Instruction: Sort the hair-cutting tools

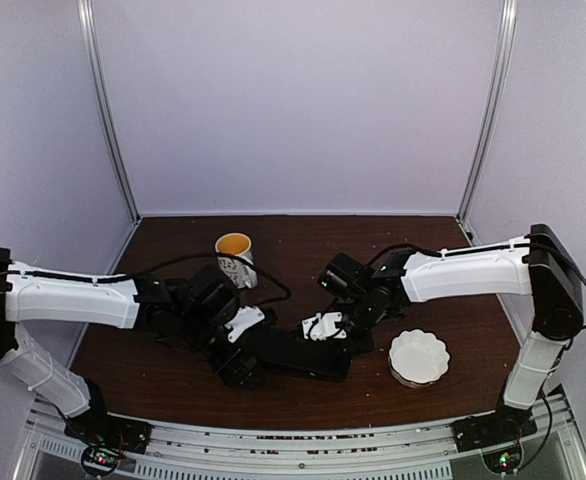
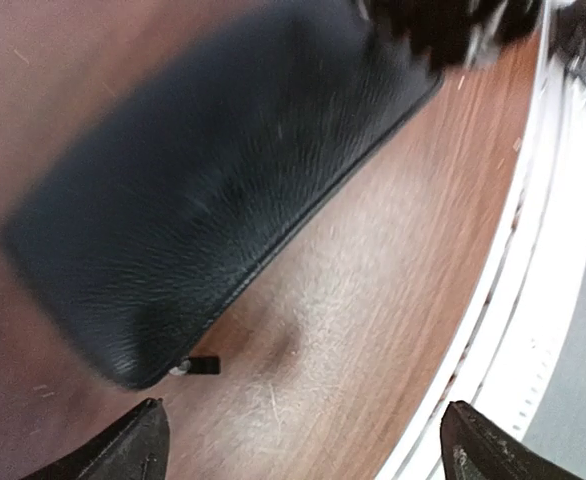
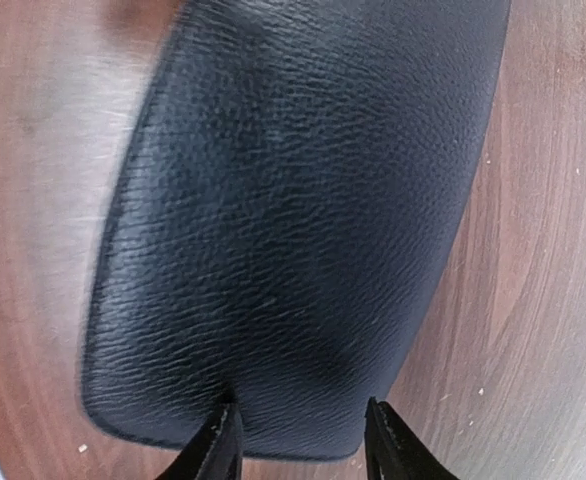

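No scissors or black clip pieces show in any view. The black zip case point(image 1: 293, 352) lies closed on the brown table between my grippers. My left gripper point(image 1: 241, 368) is open and empty just off the case's left end. In the left wrist view the gripper point(image 2: 303, 445) hovers over bare wood beside the case point(image 2: 223, 170) and its zip pull point(image 2: 201, 366). My right gripper point(image 1: 325, 330) is at the case's right end. In the right wrist view the gripper point(image 3: 298, 435) has narrowed jaws pressing into the case point(image 3: 303, 200), dimpling the leather.
A white patterned mug point(image 1: 235, 258) with a yellow inside stands behind the left gripper. A white scalloped dish point(image 1: 418, 357) sits at the front right. The table's front edge and white rail point(image 2: 543, 300) run close to the left gripper.
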`<action>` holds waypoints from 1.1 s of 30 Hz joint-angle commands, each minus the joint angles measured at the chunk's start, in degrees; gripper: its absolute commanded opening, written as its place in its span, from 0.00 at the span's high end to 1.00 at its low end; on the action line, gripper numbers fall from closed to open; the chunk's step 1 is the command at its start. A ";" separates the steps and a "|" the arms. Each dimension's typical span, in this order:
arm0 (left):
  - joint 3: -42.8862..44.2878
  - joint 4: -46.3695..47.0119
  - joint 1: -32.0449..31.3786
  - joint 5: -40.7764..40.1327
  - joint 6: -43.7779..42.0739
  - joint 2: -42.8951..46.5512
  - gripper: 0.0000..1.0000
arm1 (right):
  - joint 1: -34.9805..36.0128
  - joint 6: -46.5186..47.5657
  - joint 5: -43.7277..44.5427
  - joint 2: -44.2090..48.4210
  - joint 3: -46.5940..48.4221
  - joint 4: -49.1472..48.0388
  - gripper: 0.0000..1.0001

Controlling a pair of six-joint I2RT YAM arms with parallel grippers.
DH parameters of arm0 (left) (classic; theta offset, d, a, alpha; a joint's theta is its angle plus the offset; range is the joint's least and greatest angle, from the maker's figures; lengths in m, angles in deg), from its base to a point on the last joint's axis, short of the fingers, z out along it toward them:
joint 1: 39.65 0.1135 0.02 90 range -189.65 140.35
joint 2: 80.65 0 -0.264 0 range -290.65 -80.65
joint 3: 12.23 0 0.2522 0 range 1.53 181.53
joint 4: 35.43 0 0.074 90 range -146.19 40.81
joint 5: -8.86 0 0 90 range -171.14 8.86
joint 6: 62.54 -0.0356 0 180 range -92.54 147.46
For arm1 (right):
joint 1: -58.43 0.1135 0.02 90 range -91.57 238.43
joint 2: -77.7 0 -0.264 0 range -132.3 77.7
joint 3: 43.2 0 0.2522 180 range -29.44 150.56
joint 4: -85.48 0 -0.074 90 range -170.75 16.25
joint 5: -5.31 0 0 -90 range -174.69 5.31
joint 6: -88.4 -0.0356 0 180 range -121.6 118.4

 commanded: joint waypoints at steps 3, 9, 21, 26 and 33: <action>4.62 -7.49 0.21 -9.64 2.77 10.42 0.02 | -0.63 -1.85 -0.79 8.02 -0.02 4.42 0.54; 10.38 -11.82 0.30 -33.23 0.84 20.88 0.02 | -0.90 -4.31 3.09 13.41 0.77 3.28 0.52; 10.08 8.38 14.25 -43.23 -4.36 19.78 0.02 | -10.83 -19.00 -7.87 12.42 5.47 10.22 0.00; 17.35 -2.06 14.43 -57.04 2.99 6.93 0.02 | -8.69 -17.39 -9.48 11.01 -0.98 10.97 0.07; 17.01 5.53 14.67 -46.04 -0.45 -1.40 0.03 | 1.46 -14.12 3.36 9.97 -6.35 5.33 0.06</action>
